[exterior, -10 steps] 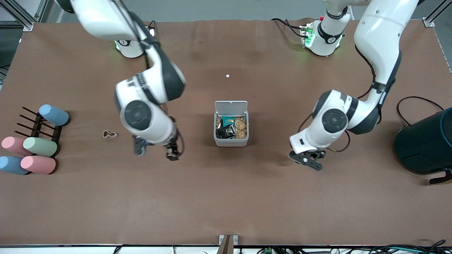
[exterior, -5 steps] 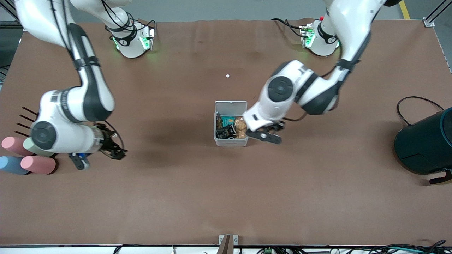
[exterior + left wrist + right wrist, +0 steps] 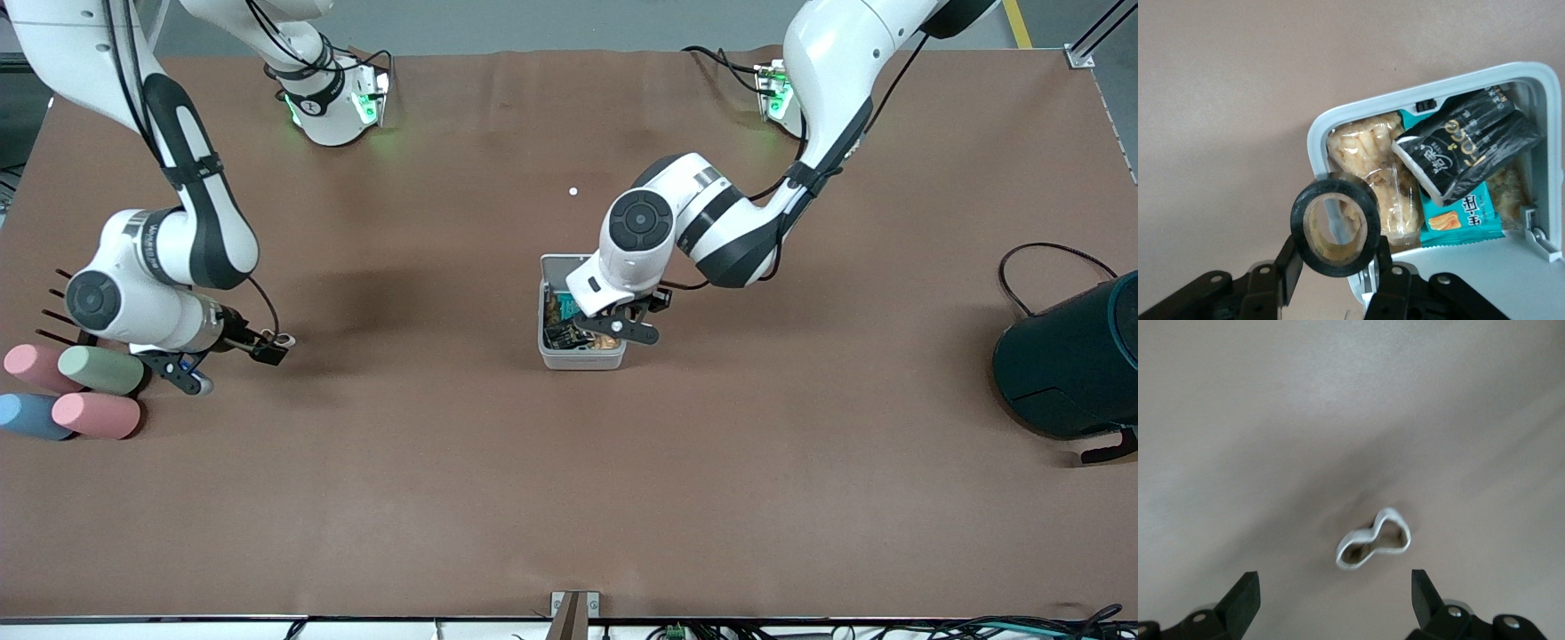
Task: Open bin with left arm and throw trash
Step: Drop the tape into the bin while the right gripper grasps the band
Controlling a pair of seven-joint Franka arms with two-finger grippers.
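Note:
The white bin (image 3: 582, 359) stands open mid-table, its lid (image 3: 558, 263) folded back. The crumpled black snack wrapper (image 3: 569, 335) lies inside it and also shows in the left wrist view (image 3: 1468, 150). My left gripper (image 3: 618, 327) hangs over the bin's edge (image 3: 1317, 133), shut on the dark tape roll (image 3: 1335, 223); in its wrist view the gripper (image 3: 1335, 260) grips the roll from both sides. My right gripper (image 3: 229, 364) is open and low over the table, by the beige rubber band (image 3: 283, 339), which lies between its fingers in the right wrist view (image 3: 1375, 547).
A large dark teal cylinder (image 3: 1071, 360) and a black cable (image 3: 1049, 253) are at the left arm's end. Pastel cylinders (image 3: 89, 391) on a dark rack stand at the right arm's end, beside the right gripper. A tiny white dot (image 3: 573, 191) lies farther from the camera than the bin.
My left gripper has swung in from the left arm's end to over the bin. My right arm has swung toward its end and is coming down toward the rubber band.

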